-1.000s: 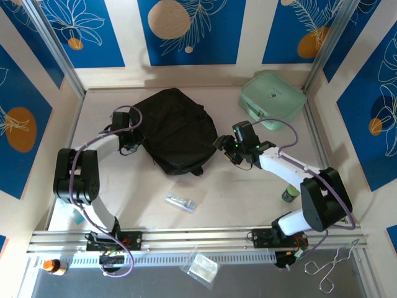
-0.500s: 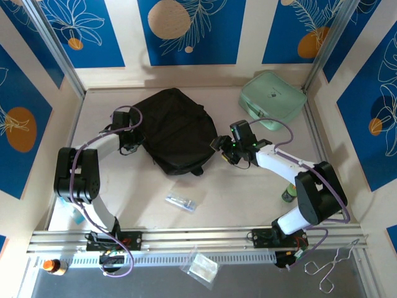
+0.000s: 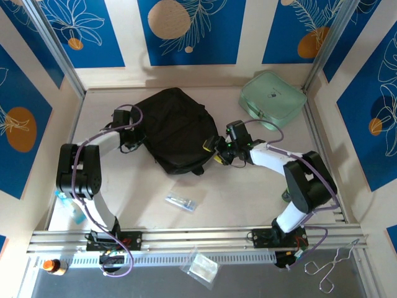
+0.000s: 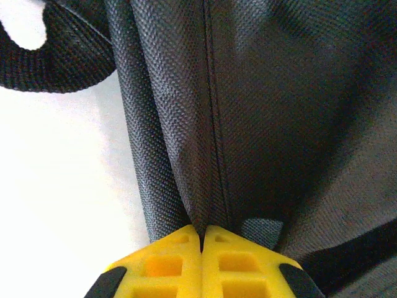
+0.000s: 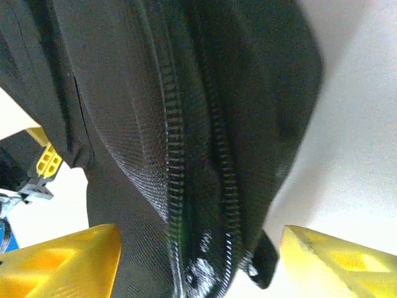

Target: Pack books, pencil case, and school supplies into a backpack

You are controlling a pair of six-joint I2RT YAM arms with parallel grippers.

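Left wrist view: left gripper (image 4: 201, 239) clamped on a fold of the backpack (image 4: 279, 124). Right wrist view: right gripper (image 5: 198, 257) jaws wide, zip (image 5: 186, 186) lying between the fingers; contact not discernible. (obs. 1)

Risks? (obs. 2)

Thin fold may slip under pull. Right fingers may close on cloth and miss the zip tab. Backpack sits mid-table (image 3: 248, 192), between both arms. (obs. 1)
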